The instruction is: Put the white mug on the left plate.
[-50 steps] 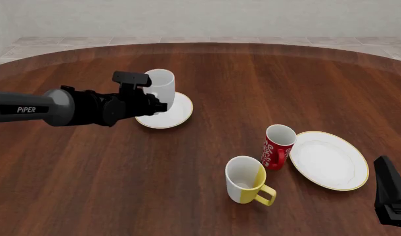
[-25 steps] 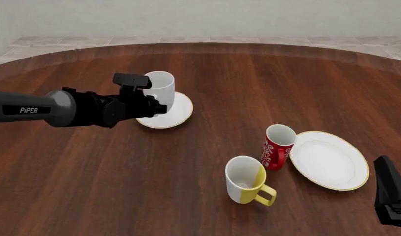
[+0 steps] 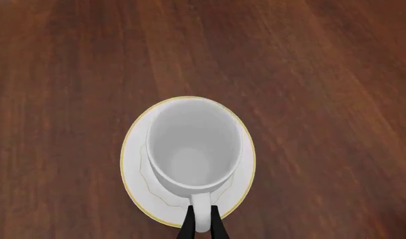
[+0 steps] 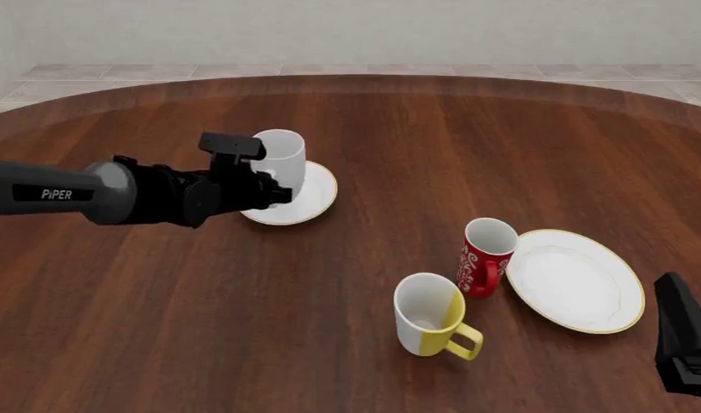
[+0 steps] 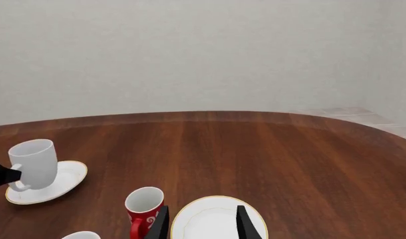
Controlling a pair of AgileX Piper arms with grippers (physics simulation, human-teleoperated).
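In the left wrist view you look straight down into the white mug (image 3: pixel 193 152), which stands upright and empty on the left plate (image 3: pixel 134 164); the plate's gold rim shows all round it, with more bare plate on one side than the other. Your left tool (image 3: pixel 201 226) has its two dark fingertips pinched on the mug's handle, one on each side, so it is holding the mug by the handle. Around the plate there is only bare brown table (image 3: pixel 336 99), open on every side. In the front view the left arm comes in low from the left, and the left tool (image 4: pixel 272 191) meets the white mug (image 4: pixel 284 155) at its near left side, hiding part of the left plate (image 4: pixel 316 194). The table (image 4: pixel 212 327) lies open in front of and behind that plate. Well apart, toward the right, a red mug (image 4: pixel 486 256) stands just beside a larger plate (image 4: pixel 574 280), whose surface is bare, and a yellow mug (image 4: pixel 431 315) stands near the red one, its handle pointing to the near right; both mugs are empty. Your right tool (image 4: pixel 685 344) sits at the near right edge, and here you cannot tell how its fingers stand. In the right wrist view the right tool (image 5: pixel 201 222) is spread wide over the larger plate (image 5: pixel 209 221), gripping nothing, with the red mug (image 5: pixel 144 209) beside it and the white mug (image 5: pixel 34 162) on the left plate (image 5: pixel 63 181) farther off.
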